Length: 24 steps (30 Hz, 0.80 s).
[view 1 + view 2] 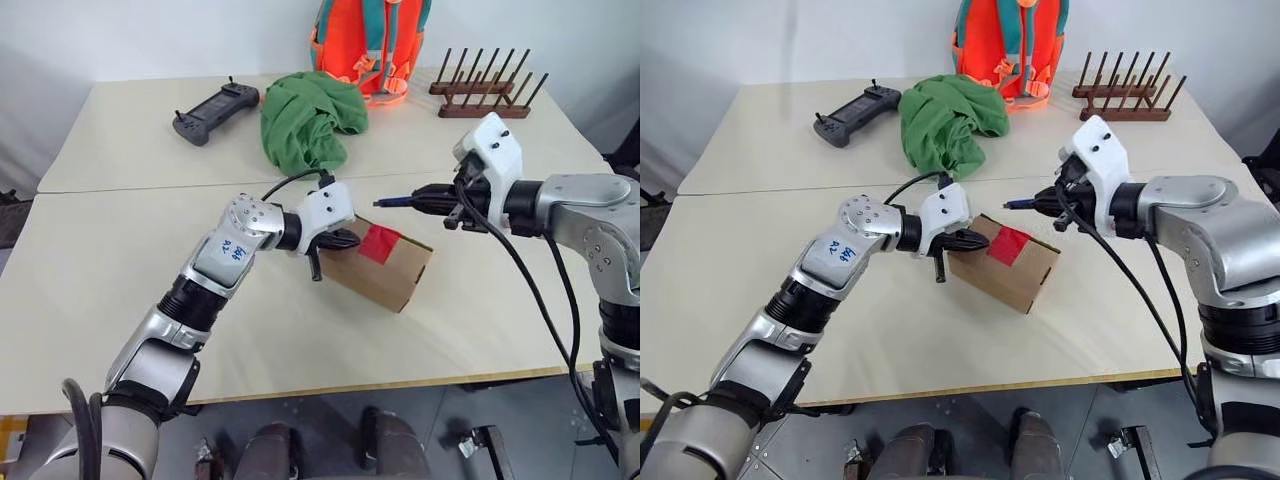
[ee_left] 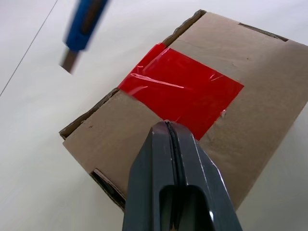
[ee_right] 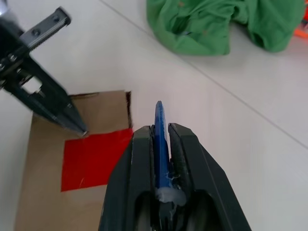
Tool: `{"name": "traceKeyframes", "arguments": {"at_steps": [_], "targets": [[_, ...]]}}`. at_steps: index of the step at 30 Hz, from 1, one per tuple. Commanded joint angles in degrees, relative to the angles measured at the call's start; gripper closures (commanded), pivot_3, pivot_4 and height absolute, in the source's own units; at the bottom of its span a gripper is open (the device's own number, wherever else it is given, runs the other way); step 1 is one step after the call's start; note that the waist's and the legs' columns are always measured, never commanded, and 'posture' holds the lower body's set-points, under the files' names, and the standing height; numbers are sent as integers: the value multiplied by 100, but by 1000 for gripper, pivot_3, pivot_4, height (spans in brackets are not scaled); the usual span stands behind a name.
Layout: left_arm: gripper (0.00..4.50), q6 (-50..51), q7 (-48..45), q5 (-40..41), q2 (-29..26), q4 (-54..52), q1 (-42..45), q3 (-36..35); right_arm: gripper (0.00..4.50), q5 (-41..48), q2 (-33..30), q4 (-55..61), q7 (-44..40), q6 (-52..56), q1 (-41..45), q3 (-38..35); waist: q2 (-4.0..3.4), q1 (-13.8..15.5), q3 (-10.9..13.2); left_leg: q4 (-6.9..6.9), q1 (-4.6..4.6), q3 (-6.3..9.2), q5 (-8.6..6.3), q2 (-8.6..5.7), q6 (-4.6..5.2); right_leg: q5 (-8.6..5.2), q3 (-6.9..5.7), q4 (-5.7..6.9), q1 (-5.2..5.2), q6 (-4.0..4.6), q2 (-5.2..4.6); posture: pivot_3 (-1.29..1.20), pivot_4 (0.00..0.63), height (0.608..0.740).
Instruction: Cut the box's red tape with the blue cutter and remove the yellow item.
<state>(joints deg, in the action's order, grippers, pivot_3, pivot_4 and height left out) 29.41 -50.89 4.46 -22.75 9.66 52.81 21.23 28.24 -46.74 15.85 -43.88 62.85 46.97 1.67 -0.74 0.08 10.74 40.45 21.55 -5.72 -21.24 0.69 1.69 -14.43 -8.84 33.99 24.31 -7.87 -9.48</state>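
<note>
The left arm reaches forward and to the right across the table (image 1: 120,320), its left end effector (image 1: 342,240) angled slightly downward with both fingers pressed together, their tip resting on the near-left part of the box's top, at the edge of the red tape (image 1: 379,243). The right arm comes in from the right, bent toward the left; the right end effector (image 1: 425,199) is clamped narrowly on the blue cutter (image 1: 392,201), whose tip points left and hangs above the box's far side, apart from the cardboard.

The box (image 1: 385,275) lies near the middle of the table, turned at an angle, flaps closed under the tape patch. Beyond it on the far table lie a bunched green cloth (image 1: 308,118), a dark grey controller (image 1: 215,110) to the left, an orange backpack (image 1: 370,45) and a wooden rack of pegs (image 1: 485,85) to the right. Nothing stands between the cutter and the tape.

A blue handwritten mark on the left forearm is too small to read.
</note>
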Motion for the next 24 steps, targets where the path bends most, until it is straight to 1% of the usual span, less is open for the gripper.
{"name": "traceKeyframes", "arguments": {"at_steps": [1, 11, 16, 24], "targets": [[4500, 69, -10, -111, -4, 88, 26, -40, 4333, -10, -39, 110, -45, -165, -9, -34, 0, 0, 0, 4, 0, 0, 0, 0, 0, 0, 1, 1, -1, 0, 0, 0, 150, 740], [4500, 58, -44, -124, -1, 113, 42, -42, 4333, -44, -26, -13, -65, -275, -38, 33, 0, 0, 0, 13, 1, 0, 0, 0, 0, 0, 4, 4, -2, 1, 0, 0, 150, 740], [4500, 24, -63, -124, 22, 141, 56, -32, 4333, 133, 135, -50, -59, -201, 66, -109, 0, 0, 0, 15, 1, -1, 0, 1, 0, 1, 4, 5, -2, 1, 0, 0, 150, 740], [4500, 12, -68, -130, 52, 130, 49, -31, 4333, -1, 63, -66, -90, -281, -145, 85, 0, 5, 0, 19, 1, 0, 0, 1, 0, 1, 4, 7, -3, 1, 0, 0, 150, 740]]}}
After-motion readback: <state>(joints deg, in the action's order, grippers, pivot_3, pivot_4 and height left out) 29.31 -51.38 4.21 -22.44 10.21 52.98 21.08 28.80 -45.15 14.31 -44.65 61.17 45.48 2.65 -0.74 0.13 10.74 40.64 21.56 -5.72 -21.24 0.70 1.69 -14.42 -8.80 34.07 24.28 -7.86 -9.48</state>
